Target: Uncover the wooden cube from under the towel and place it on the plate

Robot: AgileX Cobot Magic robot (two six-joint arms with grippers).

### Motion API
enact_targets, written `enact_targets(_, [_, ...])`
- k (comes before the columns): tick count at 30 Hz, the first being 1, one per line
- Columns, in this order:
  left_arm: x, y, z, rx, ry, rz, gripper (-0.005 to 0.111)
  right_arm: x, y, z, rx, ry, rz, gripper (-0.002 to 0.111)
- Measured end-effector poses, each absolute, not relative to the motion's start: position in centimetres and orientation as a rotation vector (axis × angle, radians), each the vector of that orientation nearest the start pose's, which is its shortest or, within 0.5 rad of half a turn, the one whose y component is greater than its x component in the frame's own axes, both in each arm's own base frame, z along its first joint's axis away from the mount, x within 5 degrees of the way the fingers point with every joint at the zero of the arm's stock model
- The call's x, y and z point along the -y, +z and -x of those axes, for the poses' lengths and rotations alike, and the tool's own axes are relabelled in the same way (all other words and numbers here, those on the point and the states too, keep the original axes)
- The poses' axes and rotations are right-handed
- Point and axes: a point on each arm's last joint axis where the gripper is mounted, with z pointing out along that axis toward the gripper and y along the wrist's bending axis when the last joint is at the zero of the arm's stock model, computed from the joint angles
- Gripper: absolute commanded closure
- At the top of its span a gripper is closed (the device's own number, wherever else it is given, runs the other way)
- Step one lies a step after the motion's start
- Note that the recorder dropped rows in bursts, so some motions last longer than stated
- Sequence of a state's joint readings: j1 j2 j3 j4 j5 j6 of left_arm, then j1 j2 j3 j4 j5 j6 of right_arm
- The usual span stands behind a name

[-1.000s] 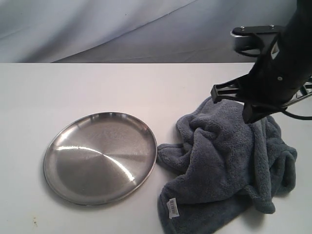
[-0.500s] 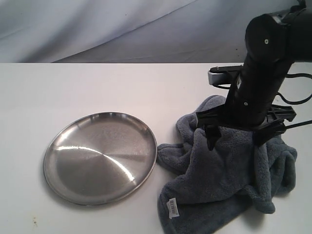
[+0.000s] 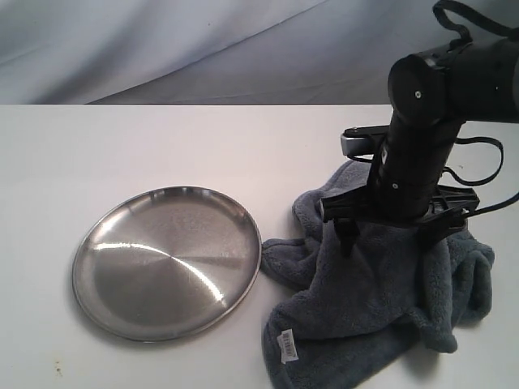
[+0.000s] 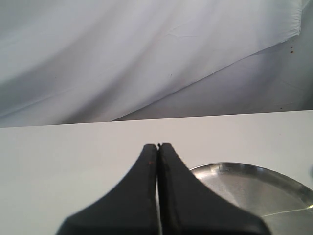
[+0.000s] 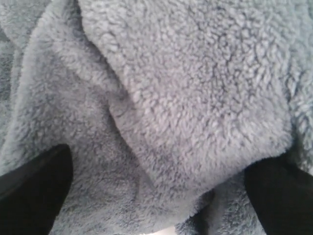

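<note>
The left tool [image 4: 157, 147] is clenched on nothing above the worktop [image 3: 162, 146]. The steel plate [image 3: 166, 263] lies left. Just beside it is the crumpled grey towel [image 3: 381, 300]. The right tool [image 3: 388, 241] is spread wide, fingertips in the fleece. The wooden cube is hidden.

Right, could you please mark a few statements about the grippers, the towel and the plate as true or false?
1. The right gripper is open, its fingers spread over the grey fleece towel. True.
2. The steel plate holds a wooden cube. False: the plate is bare.
3. The left gripper is open. False: its fingers are pressed together.
4. The towel has a small white label at one edge. True.
5. The towel is draped over the plate. False: it lies beside the plate, on the table.
</note>
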State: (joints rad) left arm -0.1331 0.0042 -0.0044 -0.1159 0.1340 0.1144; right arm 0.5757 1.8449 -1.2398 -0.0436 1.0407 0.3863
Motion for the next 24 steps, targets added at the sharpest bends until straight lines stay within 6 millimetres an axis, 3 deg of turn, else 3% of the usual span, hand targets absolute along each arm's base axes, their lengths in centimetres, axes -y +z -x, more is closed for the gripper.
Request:
enact_targets(9, [0.89,20.23,-5.58,-1.613,-0.116,-0.119,0.107,-18.41,17.68,-29.58,-3.083,-0.093,0.305,0.071])
enact_targets(14, [0.89,20.23,-5.58,-1.613,-0.116,-0.119,0.107,-18.41,17.66,-29.76,-3.071,-0.083,0.277,0.105])
enact_targets(24, [0.89,20.23,-5.58,-1.613,-0.116,-0.119,0.107,-18.50,17.66,-29.62,-3.073,-0.090,0.332,0.108])
